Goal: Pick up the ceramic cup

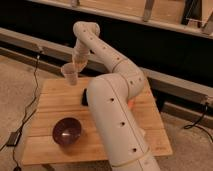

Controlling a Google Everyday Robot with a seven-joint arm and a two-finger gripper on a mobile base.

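Note:
The ceramic cup is small and pale beige-pink, with a wider rim. It hangs tilted just over the back left edge of the wooden table. My gripper comes down onto it from above on the white arm and is shut on the cup's right side. The dark purple-brown bowl sits on the table's front left, well apart from the cup.
A small orange thing and a dark object peek out beside the arm at mid table. A black cable and a power brick lie on the floor at the left. A dark wall with a ledge runs behind.

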